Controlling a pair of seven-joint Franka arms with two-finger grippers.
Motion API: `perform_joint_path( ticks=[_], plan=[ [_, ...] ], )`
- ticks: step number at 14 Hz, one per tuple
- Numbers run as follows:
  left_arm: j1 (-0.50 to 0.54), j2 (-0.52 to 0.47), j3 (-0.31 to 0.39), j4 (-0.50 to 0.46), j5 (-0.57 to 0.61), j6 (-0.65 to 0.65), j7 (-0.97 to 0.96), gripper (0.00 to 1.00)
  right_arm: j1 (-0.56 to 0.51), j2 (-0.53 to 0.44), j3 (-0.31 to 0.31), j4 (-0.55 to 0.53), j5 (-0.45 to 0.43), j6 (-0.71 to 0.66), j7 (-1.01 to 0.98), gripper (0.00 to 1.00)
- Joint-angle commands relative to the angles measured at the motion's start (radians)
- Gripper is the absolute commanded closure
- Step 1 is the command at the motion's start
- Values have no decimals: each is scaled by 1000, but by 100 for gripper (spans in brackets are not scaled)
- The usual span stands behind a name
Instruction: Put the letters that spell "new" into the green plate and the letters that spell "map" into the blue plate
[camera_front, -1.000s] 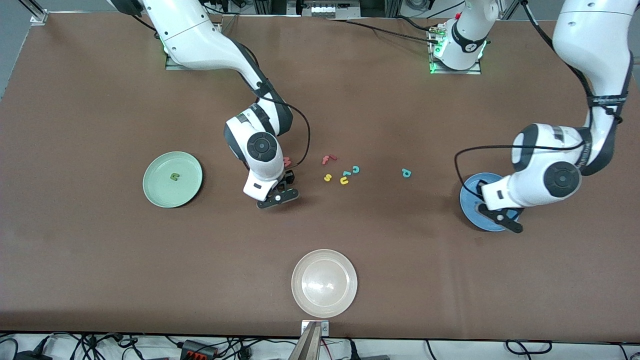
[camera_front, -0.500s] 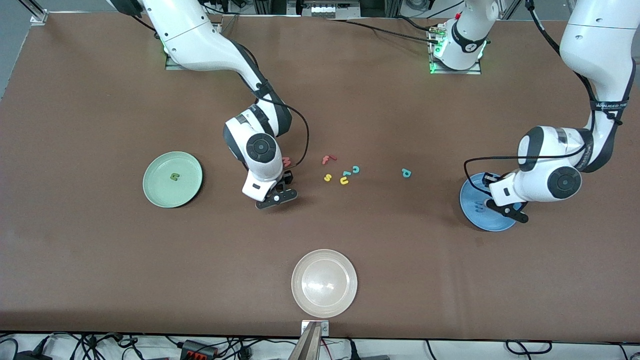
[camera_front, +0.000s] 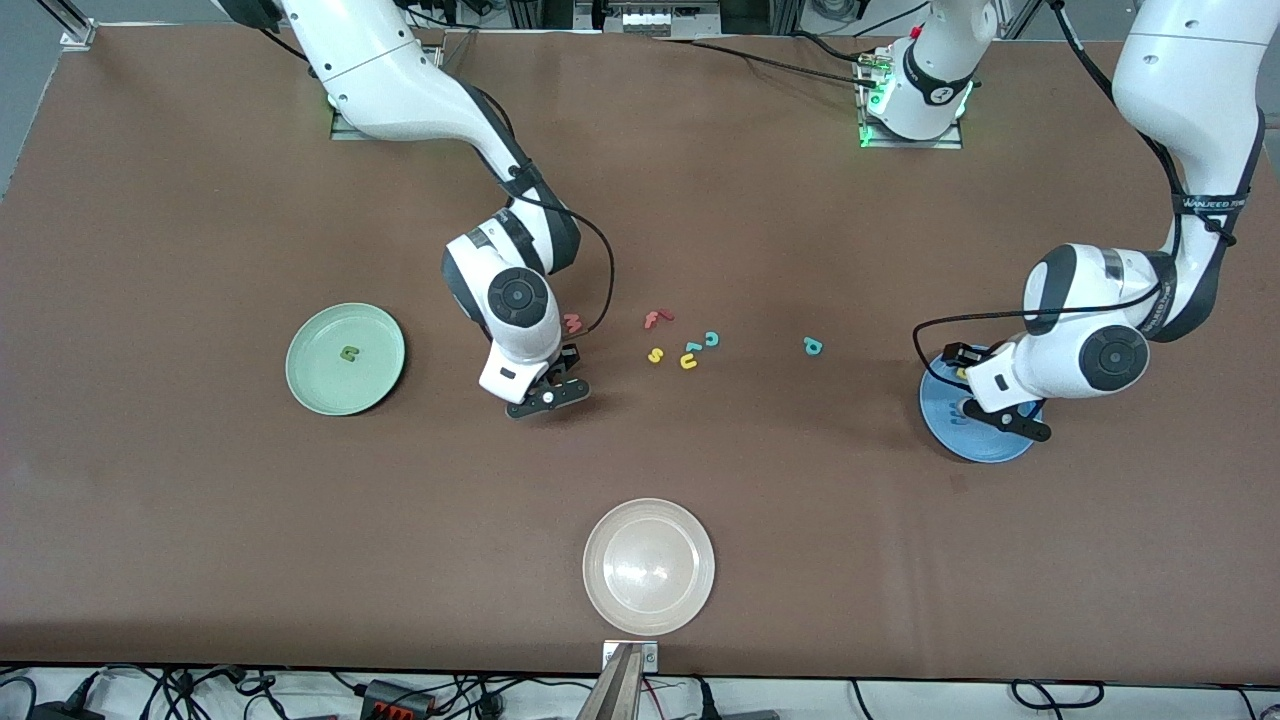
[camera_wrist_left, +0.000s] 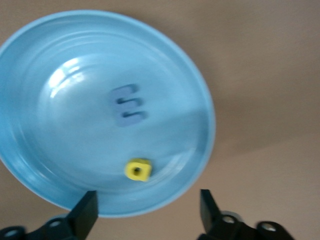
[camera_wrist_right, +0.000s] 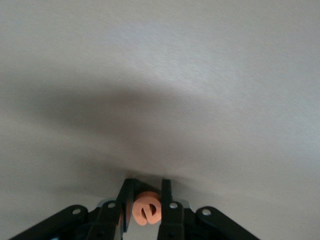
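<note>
Bright, even overhead light casts soft shadows; glare on the whitish-beige plate (camera_front: 649, 567); both wrist views are blurred.

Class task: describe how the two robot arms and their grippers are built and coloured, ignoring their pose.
Both arms are glossy white with black joint bands and round black caps. A thin black cable loops beside each wrist. The left gripper and right gripper have slim black fingers with small pale rivets. Green lights glow at both bases.

Bare table (camera_front: 200, 540) runs wide along the edge nearest the front camera, broken only by the whitish-beige plate (camera_front: 649, 566) at its middle. A tight cluster of spare letters (camera_front: 683, 345) crowds the table's centre, just beside the right arm's wrist (camera_front: 515, 310).
</note>
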Motion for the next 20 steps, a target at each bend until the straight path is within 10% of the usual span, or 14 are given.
perform_joint_path(
  ticks=[1, 6, 11, 13, 20],
  plan=[
    [8, -56, -122, -21, 15, -66, -321, 0, -67, -78, -13, -24, -4, -114, -5, 86],
    [-3, -31, -281, -55, 15, -16, -702, 0, -236, -184, -22, -30, -12, -337, -67, 86],
    [-2, -8, -296, -226, 15, 347, -884, 1, -334, -207, -24, -140, -12, -390, -138, 85],
    [-14, 25, -296, -231, 28, 380, -882, 22, -348, -213, -24, -183, -12, -348, -141, 85],
    [-28, 72, -284, -230, 32, 447, -874, 37, -443, -208, -22, -237, -10, -275, -190, 85]
  ],
)
